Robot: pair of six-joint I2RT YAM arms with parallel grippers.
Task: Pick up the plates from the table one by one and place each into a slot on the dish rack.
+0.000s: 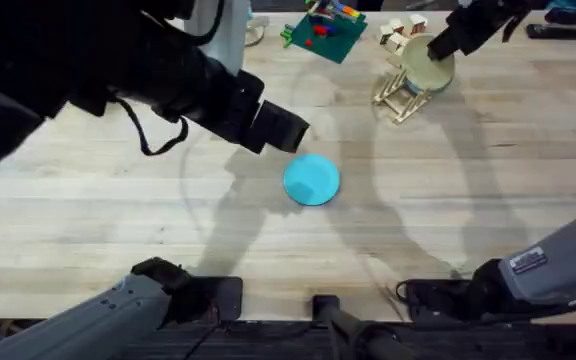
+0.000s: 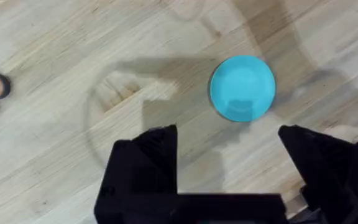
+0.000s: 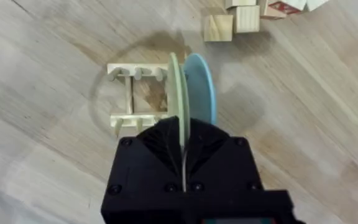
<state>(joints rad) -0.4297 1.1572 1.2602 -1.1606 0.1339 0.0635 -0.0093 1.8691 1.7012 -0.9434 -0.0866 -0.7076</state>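
Left gripper (image 2: pixel 229 177) open, above turquoise plate (image 1: pixel 311 180) | pale plank table (image 1: pixel 88 210)

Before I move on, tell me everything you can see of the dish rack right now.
The dish rack is a small light-wood frame with rows of short upright pegs on base rails, standing on the table at the far right, beside loose wooden blocks. Two plates stand on edge at one end: a paler blue plate and, against it, the cream-yellow plate, which the right gripper is shut on. The other slots are empty.
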